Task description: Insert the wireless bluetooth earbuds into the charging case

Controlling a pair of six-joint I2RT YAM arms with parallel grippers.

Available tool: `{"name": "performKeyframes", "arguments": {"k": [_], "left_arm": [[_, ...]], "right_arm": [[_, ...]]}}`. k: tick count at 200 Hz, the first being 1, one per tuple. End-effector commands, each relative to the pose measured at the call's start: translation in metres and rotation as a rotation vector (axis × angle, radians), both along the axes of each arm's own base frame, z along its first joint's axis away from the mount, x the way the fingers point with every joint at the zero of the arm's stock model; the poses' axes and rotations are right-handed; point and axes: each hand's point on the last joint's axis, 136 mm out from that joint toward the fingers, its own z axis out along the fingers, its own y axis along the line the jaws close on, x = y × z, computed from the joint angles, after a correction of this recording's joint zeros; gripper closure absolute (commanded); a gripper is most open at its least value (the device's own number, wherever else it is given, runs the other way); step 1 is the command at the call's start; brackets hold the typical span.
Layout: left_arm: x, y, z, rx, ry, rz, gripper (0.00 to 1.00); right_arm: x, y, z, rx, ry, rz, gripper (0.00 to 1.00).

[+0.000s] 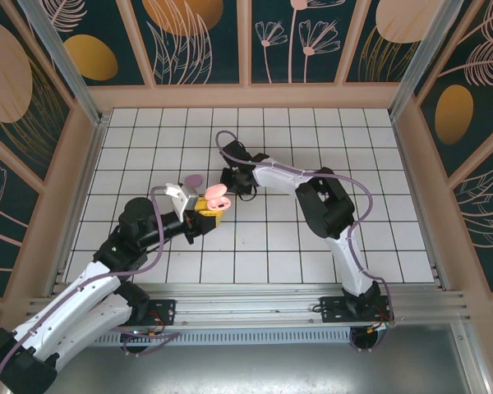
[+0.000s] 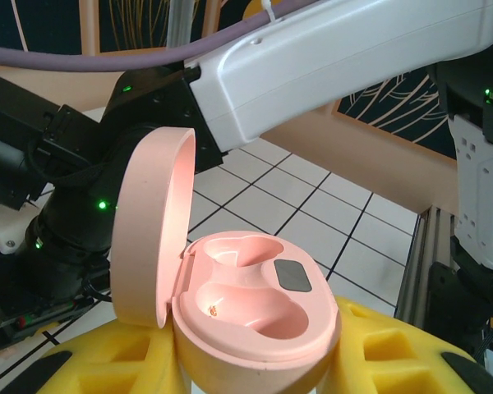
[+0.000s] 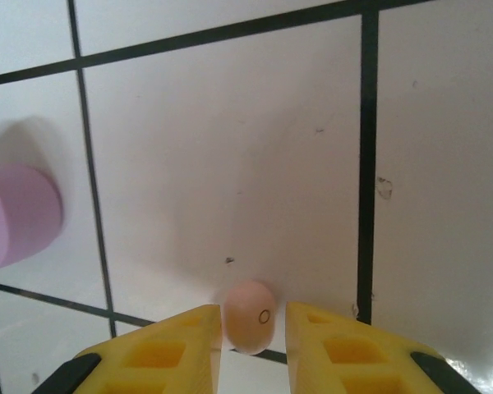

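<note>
My left gripper (image 1: 207, 215) is shut on the base of a pale pink charging case (image 2: 259, 304), holding it above the table between yellow fingers (image 2: 378, 353). The case lid (image 2: 152, 230) stands open to the left, and both moulded wells hold nothing. In the top view the pink case (image 1: 218, 197) sits just below and left of my right gripper (image 1: 228, 176). A pale pink earbud (image 3: 249, 316) lies on the white tile between the fingertips (image 3: 177, 345) of my right gripper (image 3: 253, 328). The jaws stand narrowly apart around it, with a small gap on the right side.
A lilac rounded object (image 3: 16, 213) lies on the tile to the left of the earbud, also seen as a lilac shape (image 1: 195, 180) beside the left wrist. The right arm's white link (image 2: 337, 57) crosses close above the open case. Wooden walls (image 1: 94, 123) ring the gridded table.
</note>
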Motion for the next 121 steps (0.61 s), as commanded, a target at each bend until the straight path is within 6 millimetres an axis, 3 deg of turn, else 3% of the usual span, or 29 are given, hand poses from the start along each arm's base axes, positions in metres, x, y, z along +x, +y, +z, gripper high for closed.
{"name": "performKeyframes", "arguments": {"k": [1, 73, 121], "left_arm": [[0.001, 0.001, 0.0, 0.011, -0.02, 0.004, 0.78], [0.0, 0.003, -0.002, 0.02, -0.013, 0.013, 0.78], [0.001, 0.003, -0.001, 0.02, -0.019, 0.012, 0.78]], "right_arm": [[-0.003, 0.0, -0.004, -0.044, 0.004, 0.015, 0.74], [-0.008, 0.0, -0.01, -0.073, 0.017, 0.049, 0.81], [-0.01, -0.02, 0.023, -0.088, -0.014, 0.061, 0.84]]}}
